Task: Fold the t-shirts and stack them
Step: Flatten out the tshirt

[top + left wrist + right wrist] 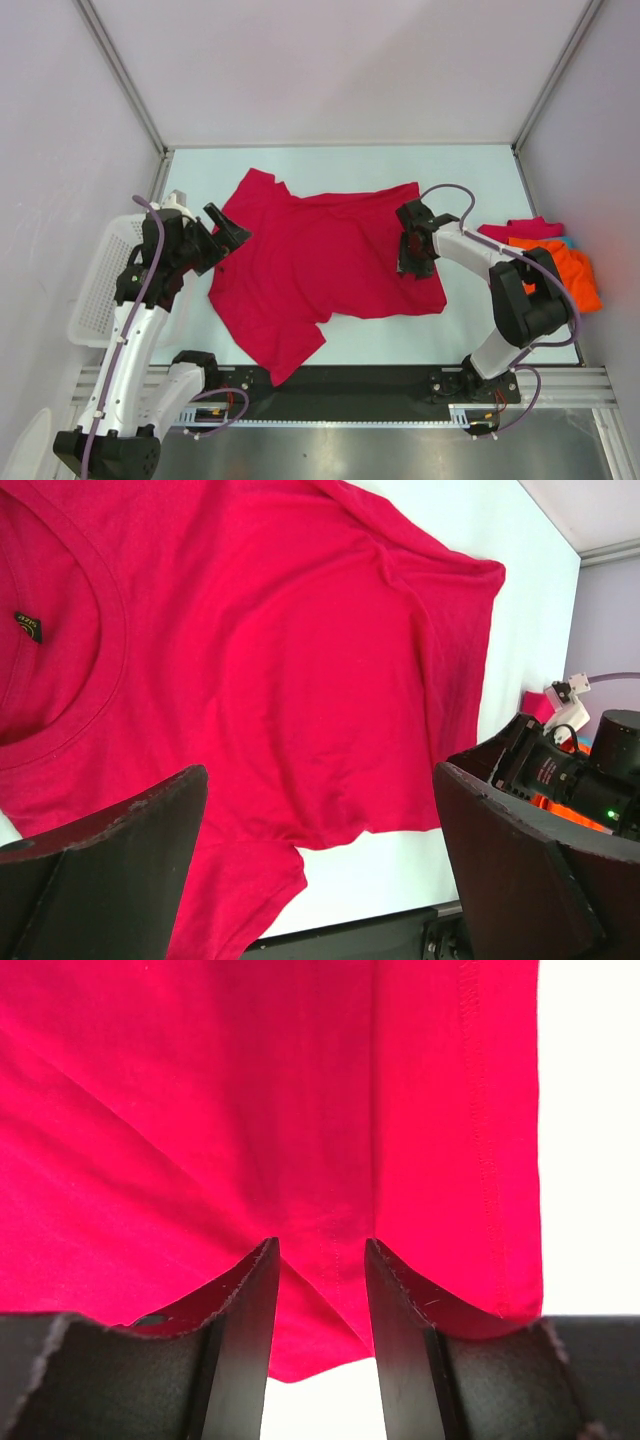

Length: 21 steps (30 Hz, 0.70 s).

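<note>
Crimson t-shirt (320,265) lies unfolded; other shirts (575,275) piled at right. Left fingers (110,860) released. Right fingers (240,1340) straddle its hem, grip undetermined.

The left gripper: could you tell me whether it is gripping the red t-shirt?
No, the left gripper stands wide open above the red t-shirt, holding nothing.

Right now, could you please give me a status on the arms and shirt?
Left gripper open, over red t-shirt near the collar. Right gripper down at the hem, jaws apart astride cloth. Shirt spread, unfolded. Nothing lying on it.
</note>
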Tool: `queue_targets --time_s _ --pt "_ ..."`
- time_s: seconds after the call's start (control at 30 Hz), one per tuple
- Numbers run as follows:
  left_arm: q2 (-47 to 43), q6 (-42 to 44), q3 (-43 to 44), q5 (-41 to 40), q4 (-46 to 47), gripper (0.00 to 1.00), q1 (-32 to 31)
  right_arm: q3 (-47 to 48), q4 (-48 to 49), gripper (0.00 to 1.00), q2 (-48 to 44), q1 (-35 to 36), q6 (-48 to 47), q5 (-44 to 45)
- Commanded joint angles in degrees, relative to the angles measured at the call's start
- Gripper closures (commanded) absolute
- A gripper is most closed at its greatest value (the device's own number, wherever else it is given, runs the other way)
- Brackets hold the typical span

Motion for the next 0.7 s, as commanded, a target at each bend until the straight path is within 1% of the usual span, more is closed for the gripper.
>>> queue_targets --time_s 0.0,0.67 --pt "-0.27 -0.27 -0.19 0.26 0.34 0.00 -0.44 -0.23 0.95 0.55 -0.02 0.29 1.26 2.64" --pt "-0.09 0.52 -2.03 1.58 0.69 0.01 -0.44 -3.74 2.27 0.56 0.24 0.29 2.14 3.95"
